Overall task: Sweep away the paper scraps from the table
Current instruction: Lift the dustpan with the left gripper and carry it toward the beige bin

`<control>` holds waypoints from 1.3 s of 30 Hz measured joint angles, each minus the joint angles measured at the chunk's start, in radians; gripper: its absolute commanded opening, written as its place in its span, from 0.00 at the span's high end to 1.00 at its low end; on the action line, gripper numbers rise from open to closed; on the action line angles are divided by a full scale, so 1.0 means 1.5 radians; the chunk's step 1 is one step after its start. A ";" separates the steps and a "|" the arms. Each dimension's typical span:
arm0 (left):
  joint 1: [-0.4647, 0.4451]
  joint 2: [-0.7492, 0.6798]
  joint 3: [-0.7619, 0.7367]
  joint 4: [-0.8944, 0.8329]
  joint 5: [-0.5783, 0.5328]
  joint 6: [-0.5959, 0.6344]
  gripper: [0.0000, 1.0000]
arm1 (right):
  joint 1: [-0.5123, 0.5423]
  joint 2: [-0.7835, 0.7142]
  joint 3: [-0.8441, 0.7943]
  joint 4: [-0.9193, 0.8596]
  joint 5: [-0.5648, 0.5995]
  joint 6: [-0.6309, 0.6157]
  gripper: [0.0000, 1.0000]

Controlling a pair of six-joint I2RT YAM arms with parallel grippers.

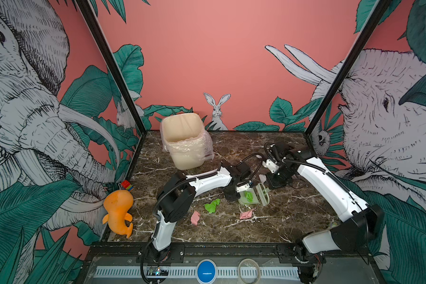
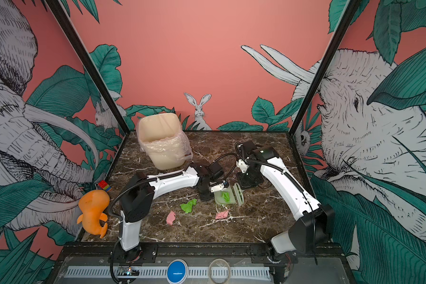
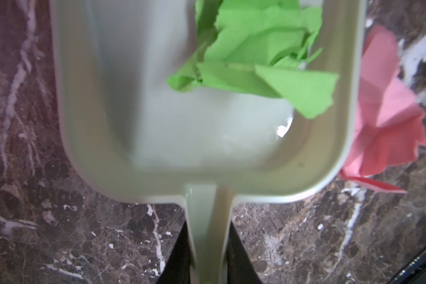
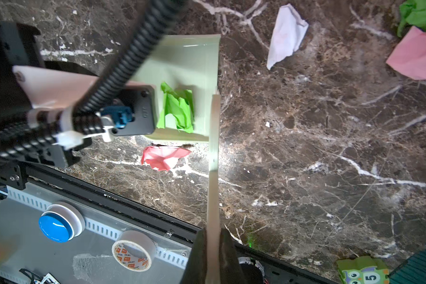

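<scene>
- The left claw [image 3: 208, 246] is clamped on the handle of a pale green plastic dustpan [image 3: 182, 127], which lies flat near the middle of the dark brown marble-patterned surface [image 1: 293, 216].
- One crumpled bright green paper scrap [image 1: 249, 196] sits inside the dustpan.
- The right claw [image 4: 213, 255] is pinched tight on the thin handle of a pale green brush [image 1: 263, 194], which stands right at the pan's open lip.
- The other paper scraps lie loose on the surface. A pink one [image 1: 246, 214] is just beside the pan's near wall. A green one [image 1: 212, 205] and another pink one [image 1: 195, 217] lie further left, and a white one [image 1: 263, 178] lies behind the brush.
- A cream bin with a clear plastic liner [image 1: 187, 147] stands at the back left.
- An orange plush toy [image 1: 118, 211] lies at the left edge.
</scene>
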 measured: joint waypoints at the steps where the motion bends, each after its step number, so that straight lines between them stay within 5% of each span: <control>1: 0.002 -0.008 -0.005 0.006 0.002 -0.004 0.99 | -0.007 -0.006 0.001 -0.002 0.001 -0.002 1.00; 21: 0.090 -0.239 -0.039 0.041 -0.004 -0.118 0.99 | -0.129 -0.109 -0.032 -0.018 -0.024 -0.028 1.00; 39: 0.188 -0.306 0.158 -0.166 -0.024 -0.207 0.99 | -0.133 -0.109 -0.041 0.000 -0.057 -0.033 1.00</control>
